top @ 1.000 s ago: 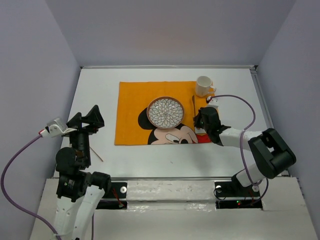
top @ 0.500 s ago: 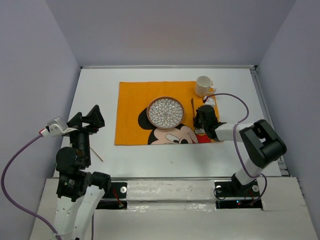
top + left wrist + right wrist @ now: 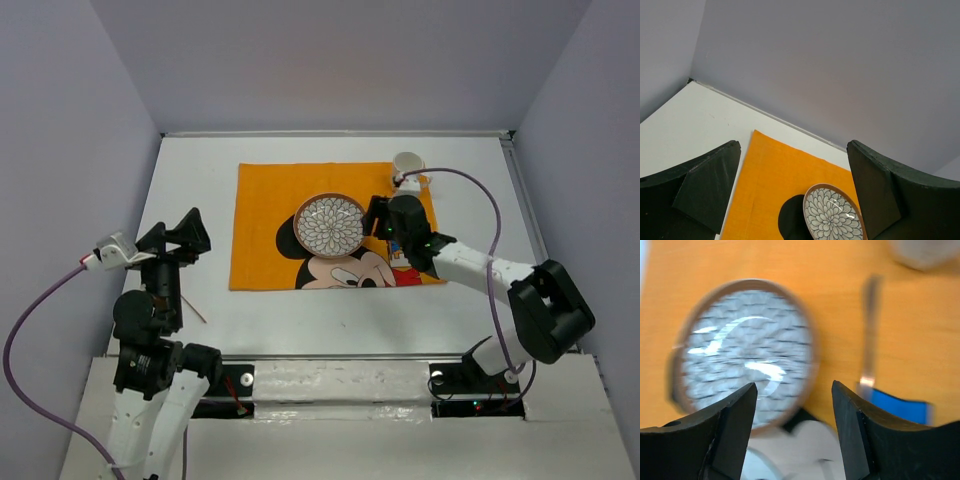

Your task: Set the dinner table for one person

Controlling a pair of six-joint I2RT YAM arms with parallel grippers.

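We hold both pairs of jaws open and empty over the worktop (image 3: 200, 190).
Our right jaws hover above the orange mat (image 3: 262, 215). The patterned plate (image 3: 742, 352) lies under one finger and the knife (image 3: 870, 335) ahead of the other, with the mug (image 3: 408, 165) just beyond. Our left jaws hang well apart from the mat, the plate far ahead of them.

left arm (image 3: 135, 425): white tubes, black joints
right arm (image 3: 470, 268): white tubes, black joints
left gripper (image 3: 792, 145): two black wedge fingers
right gripper (image 3: 793, 386): two black wedge fingers
cables (image 3: 497, 230): thin, purple
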